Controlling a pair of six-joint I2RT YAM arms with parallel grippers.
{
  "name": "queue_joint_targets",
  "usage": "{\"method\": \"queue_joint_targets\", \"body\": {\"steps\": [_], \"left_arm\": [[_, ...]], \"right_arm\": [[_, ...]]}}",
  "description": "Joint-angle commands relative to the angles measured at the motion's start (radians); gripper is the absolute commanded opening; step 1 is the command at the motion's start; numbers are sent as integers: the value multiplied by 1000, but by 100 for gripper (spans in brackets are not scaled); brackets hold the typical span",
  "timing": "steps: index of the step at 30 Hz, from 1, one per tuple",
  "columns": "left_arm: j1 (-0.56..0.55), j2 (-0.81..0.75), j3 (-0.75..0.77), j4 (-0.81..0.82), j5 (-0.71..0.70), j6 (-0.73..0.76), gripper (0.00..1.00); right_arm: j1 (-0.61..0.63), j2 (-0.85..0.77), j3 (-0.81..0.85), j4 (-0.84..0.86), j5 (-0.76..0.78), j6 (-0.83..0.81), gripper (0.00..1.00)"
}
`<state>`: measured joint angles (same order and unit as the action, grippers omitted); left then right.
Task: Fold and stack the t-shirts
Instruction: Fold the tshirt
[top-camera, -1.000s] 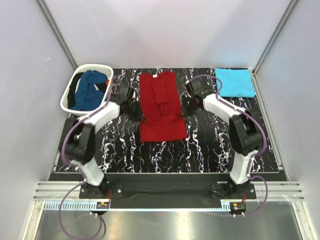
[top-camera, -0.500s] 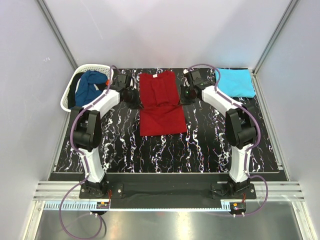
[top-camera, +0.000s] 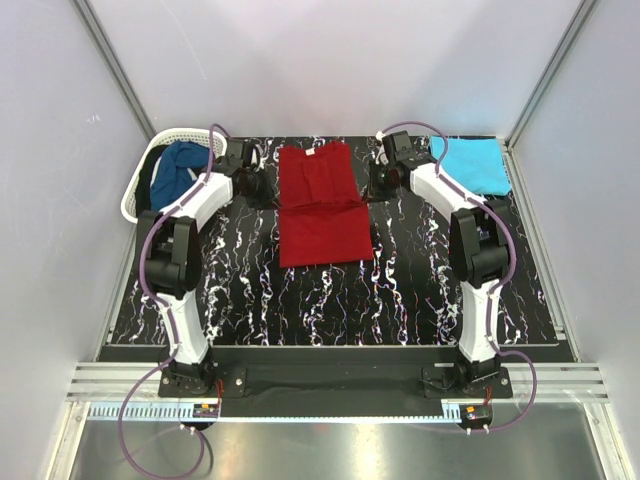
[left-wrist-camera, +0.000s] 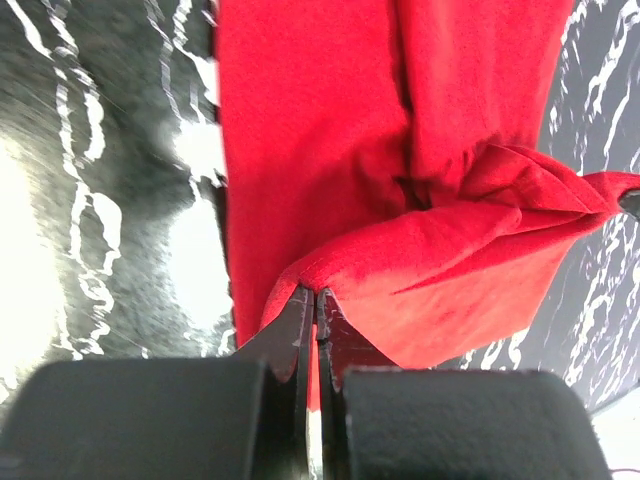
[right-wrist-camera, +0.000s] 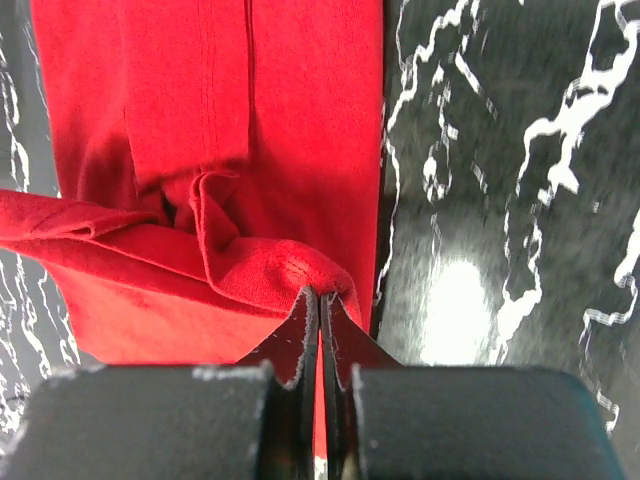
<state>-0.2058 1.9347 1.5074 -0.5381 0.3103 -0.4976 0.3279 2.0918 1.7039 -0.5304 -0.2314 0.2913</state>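
Progress: bright turquoise cloth t-shirt (top-camera: 470, 165) folded; we hold deep red cloth t-shirt (top-camera: 320, 200) mid-fold, left and right jaws clamped on it; dark blue cloth t-shirt (top-camera: 180, 172) crumpled in white lattice basket (top-camera: 130, 205).

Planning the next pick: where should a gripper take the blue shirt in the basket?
Pinch a raised fold on top of the blue shirt, coming straight down from above: it lies crumpled, and the basket walls block the sides.

The left arm (top-camera: 203, 197) and right arm (top-camera: 437, 188) have glossy white links between black joint housings, bolted to black bases (top-camera: 188, 380). A thin purple cable (top-camera: 120, 428) trails along each. The left gripper (left-wrist-camera: 316, 296) and right gripper (right-wrist-camera: 320, 296) have matte black, wedge-shaped fingers.
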Motion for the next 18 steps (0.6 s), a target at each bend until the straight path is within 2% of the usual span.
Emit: {"method": "queue_joint_targets", "body": {"steps": [1, 6, 8, 10, 13, 15, 16, 18], "left_arm": [[22, 46, 68, 10, 27, 17, 0], [37, 113, 132, 12, 61, 21, 0], [42, 145, 152, 12, 78, 25, 0], [49, 173, 175, 12, 84, 27, 9], [60, 193, 191, 12, 89, 22, 11], [63, 199, 204, 12, 87, 22, 15], [66, 198, 211, 12, 87, 24, 22], [71, 188, 217, 10, 59, 30, 23]], "right_arm": [[-9, 36, 85, -2, -74, -34, 0], [-10, 89, 152, -5, -88, -35, 0], [-12, 115, 177, -6, -89, -32, 3], [-16, 140, 191, -8, -94, -26, 6], [-21, 172, 224, -10, -101, -18, 9], [-20, 188, 253, -17, -108, -17, 13], [-23, 198, 263, -20, -105, -17, 16], [-23, 201, 281, -36, -95, -20, 23]]}}
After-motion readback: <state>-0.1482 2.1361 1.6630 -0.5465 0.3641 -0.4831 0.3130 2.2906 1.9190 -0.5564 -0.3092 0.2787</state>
